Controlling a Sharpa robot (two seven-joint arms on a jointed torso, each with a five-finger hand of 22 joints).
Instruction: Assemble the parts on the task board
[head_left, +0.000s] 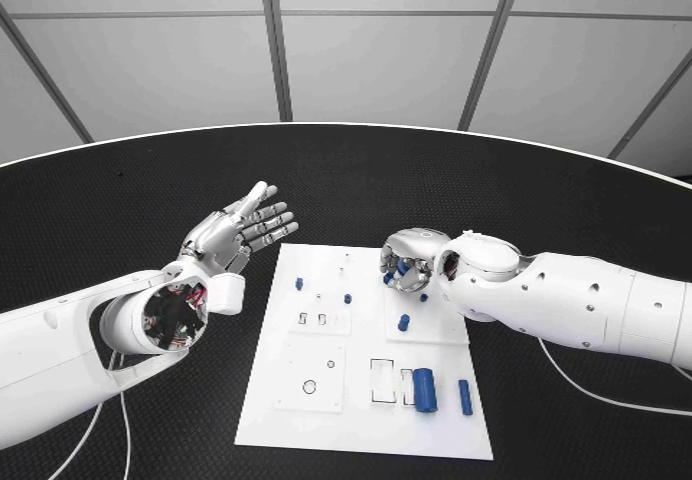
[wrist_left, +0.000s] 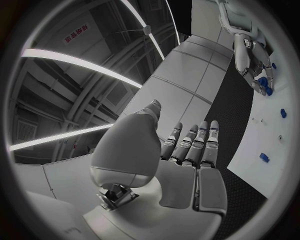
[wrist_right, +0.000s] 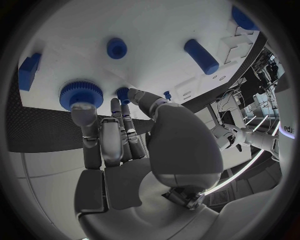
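The white task board lies mid-table, with blue parts on it: a thick cylinder, a slim pin, and small pegs. My right hand reaches down onto the board's far right part. In the right wrist view its thumb and a fingertip pinch a small blue peg, right beside a blue gear. Whether the peg is seated in the board is hidden. My left hand is raised left of the board, fingers spread, holding nothing.
Near my right hand the board carries a round blue knob, a blue cylinder and a blue block. Black table surrounds the board. A thin white cable runs under my right arm.
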